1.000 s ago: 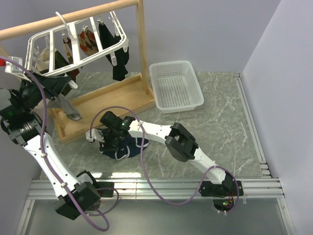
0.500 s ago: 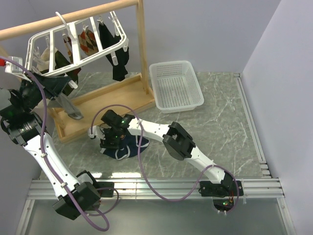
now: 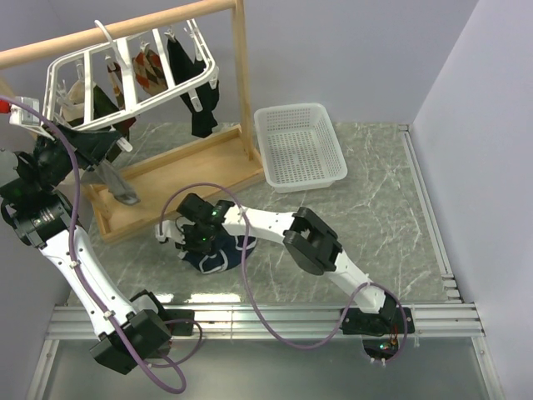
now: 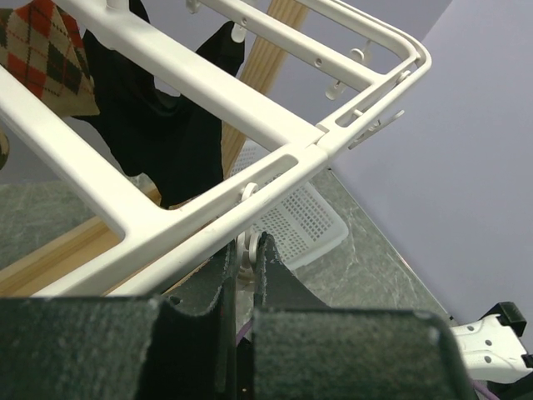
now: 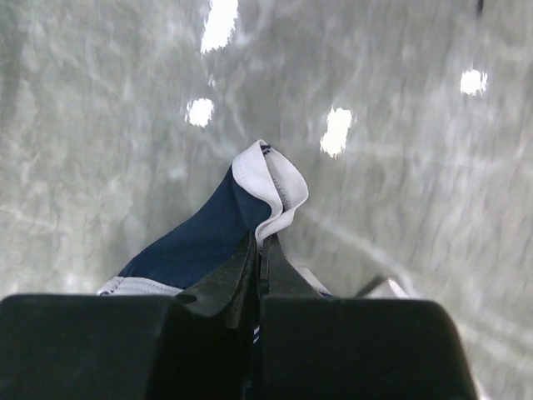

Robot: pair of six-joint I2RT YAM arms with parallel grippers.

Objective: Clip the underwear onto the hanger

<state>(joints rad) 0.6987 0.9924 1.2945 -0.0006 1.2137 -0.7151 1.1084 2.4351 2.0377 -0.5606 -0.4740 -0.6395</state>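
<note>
I see right gripper [image 5: 259,250] clenched on underwear [image 5: 204,237] trim edge; left gripper [image 4: 244,255] pinches hanger [image 4: 166,221] clip [image 4: 247,242]; basket [image 3: 301,150] well apart.

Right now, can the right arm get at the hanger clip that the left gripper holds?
Probably yes. The right gripper, shut on the underwear, sits low, and only the wooden stand's base lies between it and the clip in the left gripper; the way above looks free.

Colour key: underwear [image 5: 200,242] navy blue, white trim; hanger [image 4: 312,142] plain white; sock [image 4: 37,46] argyle in red, black and tan; garment [image 4: 166,133] solid black; basket [image 3: 300,150] white lattice; table top [image 3: 391,217] grey-green, marble-veined
</note>
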